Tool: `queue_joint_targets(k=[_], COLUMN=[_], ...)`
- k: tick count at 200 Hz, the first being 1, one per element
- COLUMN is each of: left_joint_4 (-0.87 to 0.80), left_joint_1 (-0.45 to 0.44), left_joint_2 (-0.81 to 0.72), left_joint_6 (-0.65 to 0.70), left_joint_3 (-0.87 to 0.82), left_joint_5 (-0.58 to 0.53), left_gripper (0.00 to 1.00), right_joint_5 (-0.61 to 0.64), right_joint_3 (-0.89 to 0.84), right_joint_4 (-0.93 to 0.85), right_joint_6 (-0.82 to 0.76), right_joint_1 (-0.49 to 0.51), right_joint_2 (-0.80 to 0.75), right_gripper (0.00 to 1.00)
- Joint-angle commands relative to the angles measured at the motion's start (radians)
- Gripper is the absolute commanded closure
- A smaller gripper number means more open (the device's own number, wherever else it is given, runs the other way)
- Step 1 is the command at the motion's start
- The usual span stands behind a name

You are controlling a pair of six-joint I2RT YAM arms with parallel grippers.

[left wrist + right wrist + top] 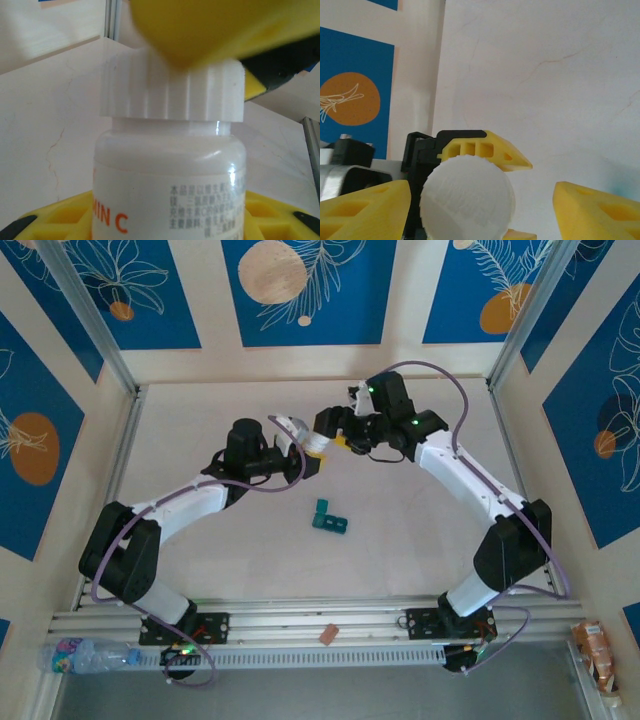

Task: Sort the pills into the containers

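The vitamin C bottle [165, 170] is held off the desk [250, 560] in the left gripper [292, 436], whose yellow fingers pinch its body below the shoulder. The right gripper [482, 205] faces the bottle's ribbed white cap [465, 195] with its fingers spread to either side; there is open space between the cap and the right-hand finger, so nothing is clamped there yet. No loose pills are visible, so they are probably inside the bottle.

The teal pill organiser [328, 518] lies on the desk nearer the arm bases, well apart from both grippers, and whether its lids are up or down is too small to tell.

The bottle looks like stiff, glossy plastic, likely light, and its smooth label could let it twist in the pinch when the cap is turned. The cap's ribs are the place to take hold, squarely across its width. The organiser looks small and light enough to skid or tip under a nudge, so it is best gripped across its narrow sides or steadied while pills go in. Pills tipped out would probably roll and scatter
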Motion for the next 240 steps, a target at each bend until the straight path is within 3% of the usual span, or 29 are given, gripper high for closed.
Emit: queue_joint_targets(k=[1,77,130,163,204,222,240], left_joint_4=[-0.008,-0.011,-0.009,-0.006,0.167,0.287,0.321], left_joint_1=[-0.008,-0.013,-0.016,-0.014,0.002,0.009,0.013], left_joint_2=[0.012,0.019,0.022,0.02,0.02,0.034,0.044], left_joint_6=[0.033,0.031,0.027,0.018,-0.151,-0.269,-0.298], left_joint_3=[0.035,0.036,0.036,0.037,0.023,0.013,0.007], left_joint_5=[0.002,0.008,0.015,0.041,0.2,0.254,0.253], left_gripper=[1.0,1.0,1.0,1.0,1.0,1.0,1.0], right_joint_5=[0.014,0.012,-0.005,-0.044,-0.219,-0.263,-0.274], right_joint_3=[0.034,0.033,0.019,-0.021,-0.151,-0.191,-0.192], right_joint_4=[-0.03,-0.014,-0.004,0.055,0.222,0.259,0.252], right_joint_6=[0.006,-0.001,-0.004,-0.075,-0.374,-0.41,-0.404], right_joint_1=[0.012,0.009,0.009,-0.003,-0.053,-0.077,-0.088], right_joint_2=[0.016,0.016,0.017,-0.004,-0.075,-0.085,-0.081], right_gripper=[0.28,0.33,0.59,0.64,0.64,0.63,0.61])
